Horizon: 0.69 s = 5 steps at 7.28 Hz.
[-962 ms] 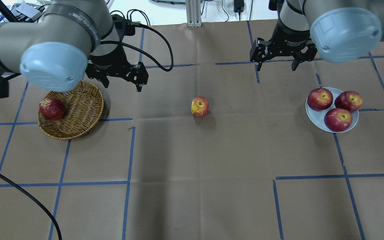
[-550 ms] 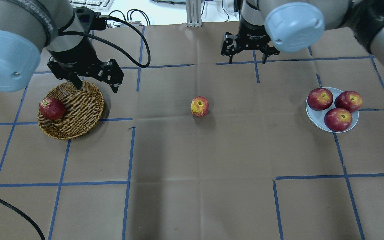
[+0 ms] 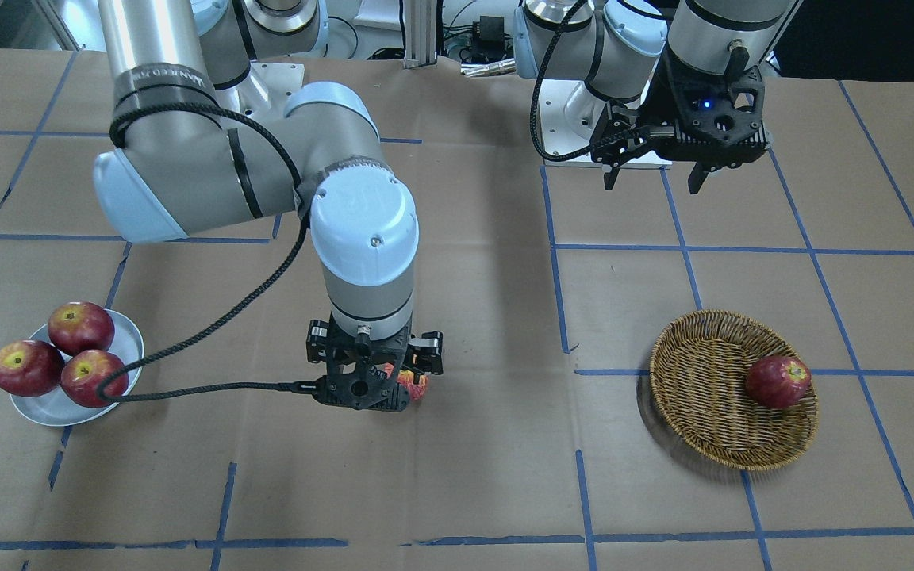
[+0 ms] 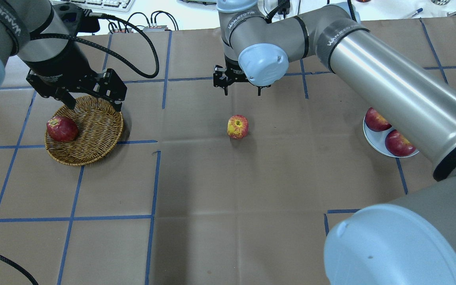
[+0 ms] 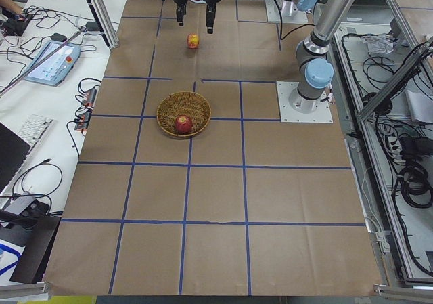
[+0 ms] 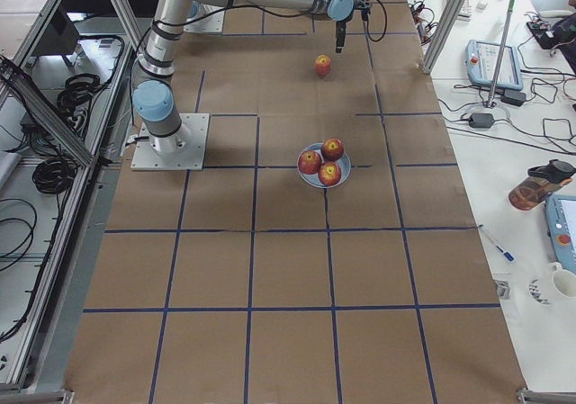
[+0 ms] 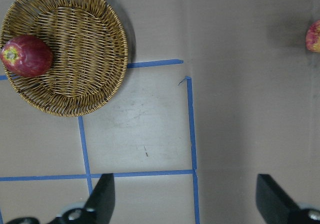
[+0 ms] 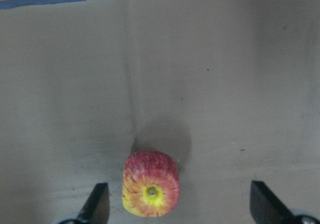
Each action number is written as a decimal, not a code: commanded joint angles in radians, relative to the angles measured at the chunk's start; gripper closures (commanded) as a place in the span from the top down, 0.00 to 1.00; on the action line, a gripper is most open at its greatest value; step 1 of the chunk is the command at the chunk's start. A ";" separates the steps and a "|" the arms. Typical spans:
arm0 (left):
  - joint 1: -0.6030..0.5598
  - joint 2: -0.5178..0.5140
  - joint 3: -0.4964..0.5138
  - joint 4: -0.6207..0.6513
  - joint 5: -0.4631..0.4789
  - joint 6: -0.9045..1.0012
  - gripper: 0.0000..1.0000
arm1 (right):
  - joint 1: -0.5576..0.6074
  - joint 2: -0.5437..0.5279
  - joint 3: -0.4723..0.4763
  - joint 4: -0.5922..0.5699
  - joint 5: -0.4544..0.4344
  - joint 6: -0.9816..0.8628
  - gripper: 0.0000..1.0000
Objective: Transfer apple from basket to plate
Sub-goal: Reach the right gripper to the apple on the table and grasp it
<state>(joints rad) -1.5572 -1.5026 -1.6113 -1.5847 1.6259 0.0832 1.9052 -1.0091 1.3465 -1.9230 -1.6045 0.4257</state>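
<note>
The pale pinkish-red apple [image 4: 237,126] with yellow streaks lies alone on the brown paper at the table's middle, outside the basket [image 4: 93,152]. My right gripper [image 4: 242,93] is open and empty, hovering above the apple. In the right wrist view the apple [image 8: 151,184] sits between the fingers [image 8: 97,204], nearer the left one. In the front view the gripper [image 3: 374,385] hides most of the apple. My left gripper [image 4: 95,105] is open and empty over the basket's far rim. The plate [image 4: 372,142] at the right is partly hidden by my right arm.
A dark red apple [image 4: 61,128] lies in the basket's left part. Three dark red apples [image 3: 80,327] fill the plate [image 3: 44,408]. Blue tape lines cross the paper. My right arm spans the table's right half in the overhead view.
My right gripper swung left from near the plate to above the middle apple. My left gripper moved left over the basket's far rim. Both stayed open.
</note>
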 commanded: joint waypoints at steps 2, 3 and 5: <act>0.000 -0.002 -0.007 0.002 -0.012 0.000 0.99 | 0.008 0.023 0.185 -0.278 0.008 0.008 1.00; 0.000 -0.002 -0.007 0.002 -0.012 0.000 0.99 | 0.009 0.027 0.221 -0.287 0.014 0.013 1.00; 0.002 -0.010 -0.004 0.003 -0.014 0.000 0.99 | 0.031 0.043 0.230 -0.287 0.050 0.022 1.00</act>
<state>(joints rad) -1.5561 -1.5087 -1.6163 -1.5821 1.6136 0.0828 1.9228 -0.9782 1.5666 -2.2048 -1.5705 0.4443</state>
